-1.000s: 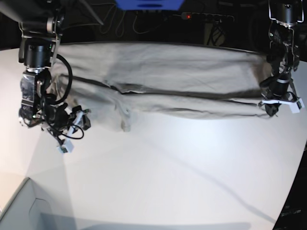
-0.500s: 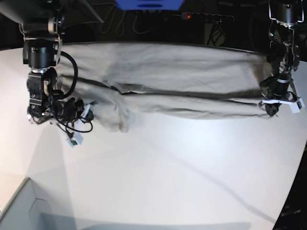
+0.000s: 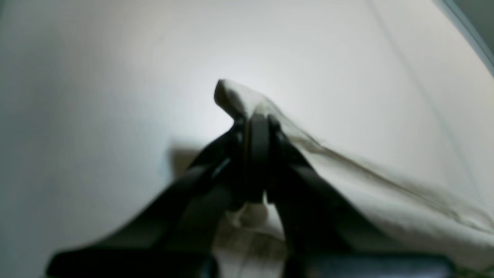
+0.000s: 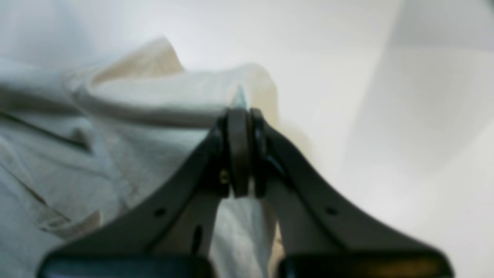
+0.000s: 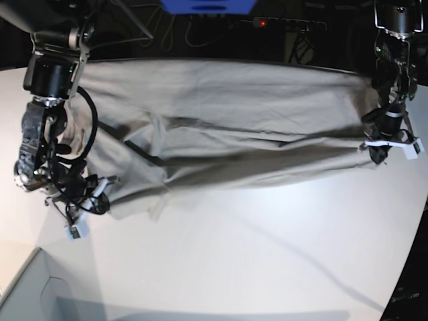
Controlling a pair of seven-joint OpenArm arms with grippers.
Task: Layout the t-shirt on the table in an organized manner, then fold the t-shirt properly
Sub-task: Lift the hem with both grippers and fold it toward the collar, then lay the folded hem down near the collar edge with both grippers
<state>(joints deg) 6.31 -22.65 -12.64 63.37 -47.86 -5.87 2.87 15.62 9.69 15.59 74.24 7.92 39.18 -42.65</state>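
The light grey-beige t-shirt lies stretched sideways across the far half of the white table, creased along its middle. At the right of the base view my left gripper is shut on the shirt's end. In the left wrist view its fingertips pinch a small cloth corner of the t-shirt just above the table. On the base view's left, my right gripper is shut on the shirt's near corner. The right wrist view shows that gripper clamped on a fold of the t-shirt.
A pale grey box corner sits at the near left. Behind the table are a blue object and a power strip with cables. The table's curved edge runs down the right side.
My right gripper has shut on the shirt's near-left edge and drawn it toward the near left, spreading the cloth wider. The left arm has not moved.
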